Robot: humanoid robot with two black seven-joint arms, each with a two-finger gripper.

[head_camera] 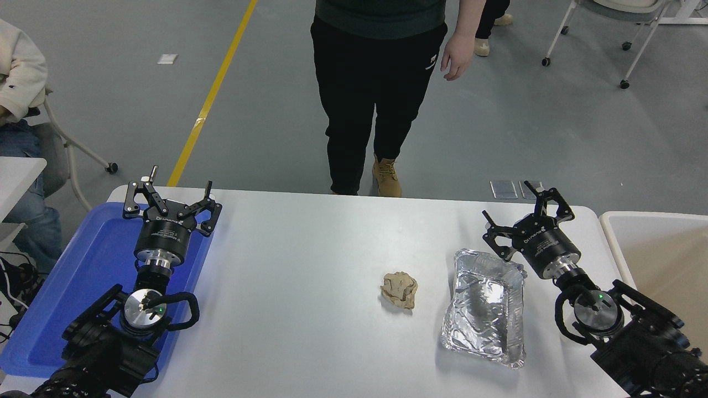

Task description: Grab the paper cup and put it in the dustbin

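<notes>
Right tool (522,213) hovered over the far right part of the white surface (310,331), fingers spread wide, nothing between them. It pointed away from the camera and slightly left, just beyond the far end of the foil tray (485,307).

Left tool (168,196) sat parked at the lower left above the blue tray (83,276), fingers likewise spread and holding nothing.

No paper cup could be made out anywhere on the surface or in either tool, so its position and the way it pointed could not be told.

Dustbin (614,243): one, off-white, at the right edge just beside the surface, cut off by the frame. Its long axis appeared to run away from the camera; the visible part of the beige interior showed nothing clearly.

Count on the surface:
- one foil tray, silver, crumpled, long axis running near-to-far with a slight tilt, open side up
- one crumpled tan paper ball (399,288), just left of the foil tray, apart from it
- one blue tray, flat, overhanging the left edge

One person (381,88) stood at the far side, a hand (457,55) hanging loose. Another person (19,110) sat at the far left, partly in view.
</notes>
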